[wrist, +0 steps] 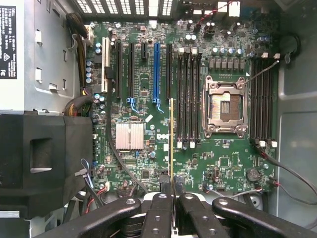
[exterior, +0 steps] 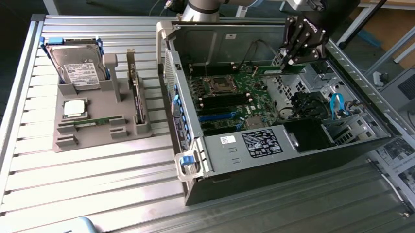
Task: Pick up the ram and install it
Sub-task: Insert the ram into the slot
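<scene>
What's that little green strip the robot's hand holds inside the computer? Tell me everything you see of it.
The ram is a thin, narrow green circuit-board stick. The hand is shut on the stick near its middle and holds it in the air inside the open computer case, above the green motherboard. It juts from the hand toward the exterior view's left and right. From the wrist it appears edge-on, a slim yellowish line beside the black memory slots. Only the hand seems to touch it.

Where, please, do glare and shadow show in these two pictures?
Exterior view: glare washes the slatted table beside the grey tray, and the case interior looks darker. Wrist view: the motherboard is evenly lit, while the black shroud reads dark.
</scene>
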`<state>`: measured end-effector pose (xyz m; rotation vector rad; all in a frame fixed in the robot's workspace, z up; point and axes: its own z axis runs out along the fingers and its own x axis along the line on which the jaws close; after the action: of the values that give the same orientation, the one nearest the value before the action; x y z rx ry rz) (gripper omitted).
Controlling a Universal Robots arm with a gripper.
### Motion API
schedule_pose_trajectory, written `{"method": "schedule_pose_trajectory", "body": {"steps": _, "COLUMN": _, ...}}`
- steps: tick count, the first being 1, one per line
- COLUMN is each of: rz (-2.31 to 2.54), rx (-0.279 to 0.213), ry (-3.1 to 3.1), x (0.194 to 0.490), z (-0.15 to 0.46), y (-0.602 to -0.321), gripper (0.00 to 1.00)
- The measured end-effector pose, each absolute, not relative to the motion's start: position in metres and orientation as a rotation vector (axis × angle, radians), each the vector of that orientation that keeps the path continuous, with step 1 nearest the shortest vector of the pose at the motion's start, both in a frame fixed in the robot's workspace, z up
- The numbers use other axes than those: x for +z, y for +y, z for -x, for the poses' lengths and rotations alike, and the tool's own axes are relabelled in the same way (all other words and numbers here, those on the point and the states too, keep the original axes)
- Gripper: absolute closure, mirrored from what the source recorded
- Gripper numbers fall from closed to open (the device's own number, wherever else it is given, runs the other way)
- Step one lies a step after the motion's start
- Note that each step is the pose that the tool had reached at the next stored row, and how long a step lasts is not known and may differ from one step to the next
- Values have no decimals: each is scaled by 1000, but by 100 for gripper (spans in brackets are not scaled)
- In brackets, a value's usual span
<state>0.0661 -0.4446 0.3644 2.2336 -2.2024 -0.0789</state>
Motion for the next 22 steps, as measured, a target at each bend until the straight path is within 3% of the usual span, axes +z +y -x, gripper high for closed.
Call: {"method": "schedule_pose_trajectory", "body": {"steps": 22, "rz": -2234, "rx": -79, "ry": -2202, "x": 355, "z": -56, "y": -445, "gripper": 88}}
